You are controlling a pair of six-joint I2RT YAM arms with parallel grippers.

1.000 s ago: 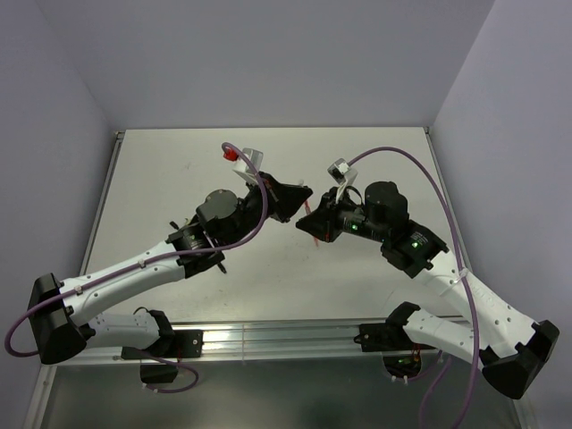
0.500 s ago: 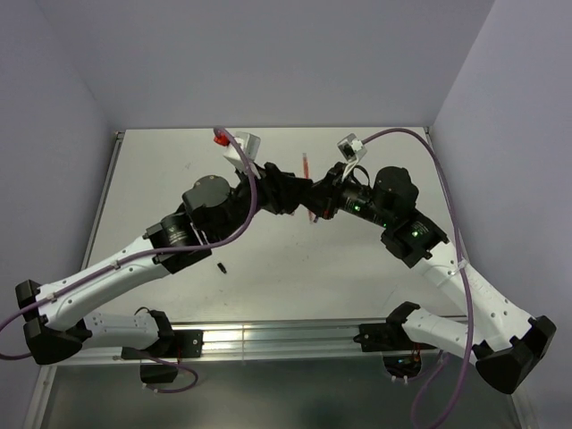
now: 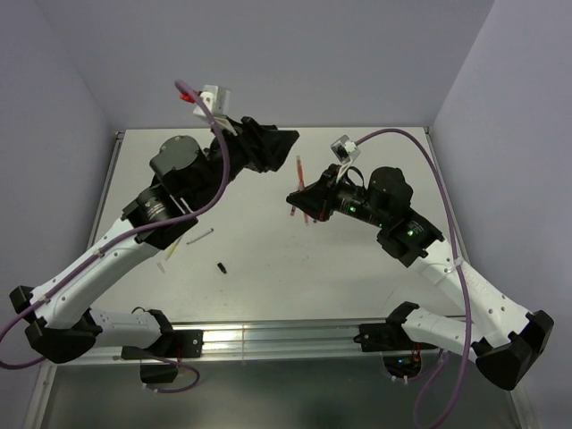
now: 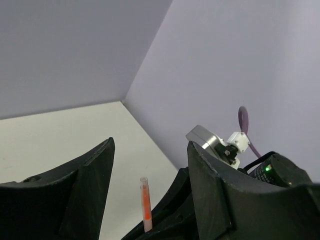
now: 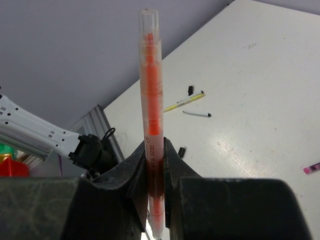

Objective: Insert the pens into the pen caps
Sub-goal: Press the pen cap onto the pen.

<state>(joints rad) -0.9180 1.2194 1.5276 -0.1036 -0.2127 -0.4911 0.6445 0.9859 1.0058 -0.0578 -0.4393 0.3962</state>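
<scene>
Right wrist view: the right gripper pinches a slim translucent orange pen upright between black fingers, with a clear tubular pen cap seated over its upper end. On the smooth white table lie a yellow pen, a white-black pen and a stubby black cap. The left gripper hangs above the table, jaws wide, empty.

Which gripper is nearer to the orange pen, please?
Right. The right gripper is clamped on the orange pen, which sticks out past its fingertips. The left gripper hangs open, apart from the pen, to its left in the top view.
</scene>
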